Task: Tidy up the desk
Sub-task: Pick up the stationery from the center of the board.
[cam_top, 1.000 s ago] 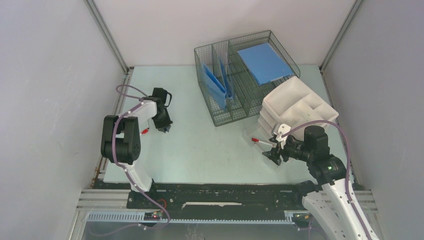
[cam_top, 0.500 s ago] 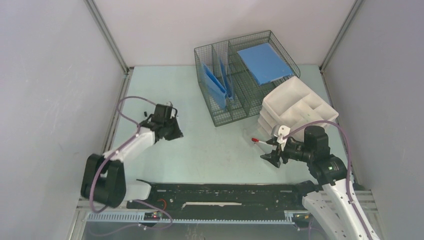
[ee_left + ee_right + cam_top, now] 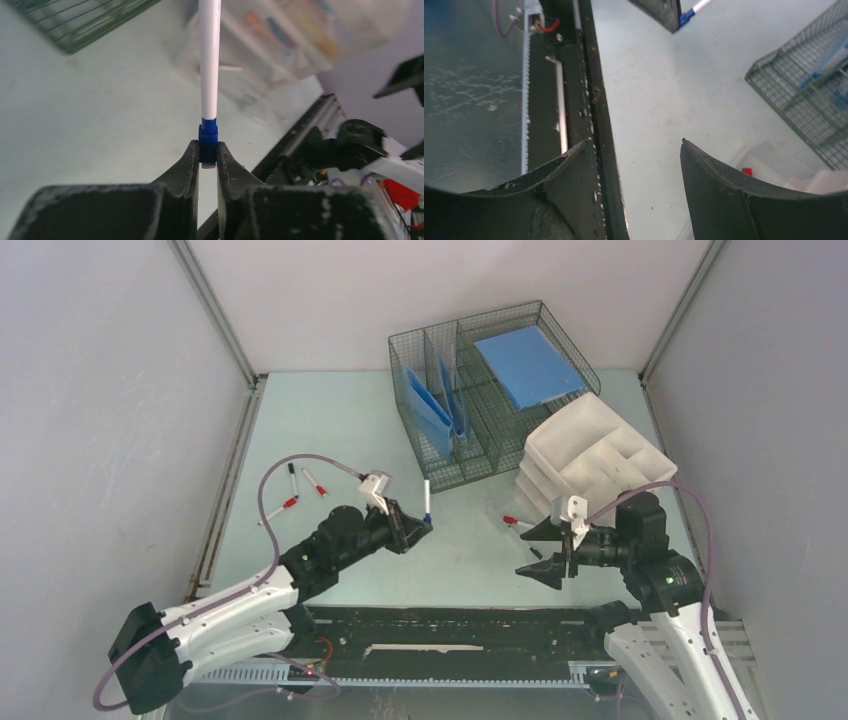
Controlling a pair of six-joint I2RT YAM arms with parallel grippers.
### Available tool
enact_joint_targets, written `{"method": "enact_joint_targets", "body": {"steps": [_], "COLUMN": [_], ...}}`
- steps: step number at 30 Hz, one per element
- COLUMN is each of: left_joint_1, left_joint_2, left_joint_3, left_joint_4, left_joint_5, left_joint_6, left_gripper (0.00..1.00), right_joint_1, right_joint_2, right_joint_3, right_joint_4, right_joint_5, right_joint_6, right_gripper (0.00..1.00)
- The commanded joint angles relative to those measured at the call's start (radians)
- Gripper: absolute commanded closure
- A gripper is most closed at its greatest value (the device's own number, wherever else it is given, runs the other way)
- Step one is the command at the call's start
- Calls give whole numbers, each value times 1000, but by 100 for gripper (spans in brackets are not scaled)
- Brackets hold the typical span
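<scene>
- Top external: the worktop (image 3: 380, 440) spans the cell floor beneath both arms. Above its middle, the left claw (image 3: 422, 524) pinches a white pen (image 3: 425, 498). The right claw (image 3: 525, 552) is spread and empty, near the white trays (image 3: 600, 445).
- Left wrist: both fingers (image 3: 187, 165) clamp the pen's blue cap (image 3: 208, 140).
- Right wrist: the fingers (image 3: 719, 185) stand apart over the worktop.

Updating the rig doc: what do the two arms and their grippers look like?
The left arm and right arm have white links and bulky black joint housings. A purple cable loops loosely along each. The left gripper and right gripper have matte black curved fingers, with a small white block behind them. A tiny green light shows on the left arm.
</scene>
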Motion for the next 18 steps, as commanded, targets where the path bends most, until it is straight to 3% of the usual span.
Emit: {"method": "enact_joint_targets", "body": {"steps": [1, 5, 12, 18], "left_joint_1": [-155, -286, -468, -538], "left_joint_2": [-14, 42, 158, 255], "left_joint_3": [0, 28, 137, 216], "left_joint_4": [256, 353, 416, 467], "left_joint_5": [-148, -239, -435, -495], "left_joint_6": [31, 60, 114, 130], "left_gripper": [95, 95, 95, 95], "right_joint_1": [-17, -17, -15, 17], "right_joint_2": [22, 78, 125, 153], "right_joint_3": [91, 162, 171, 109], "right_joint_4": [30, 70, 335, 477], "right_joint_5": [-150, -184, -132, -25], "right_joint_6": [104, 228, 633, 831], "right_gripper": [27, 27, 26, 27]}}
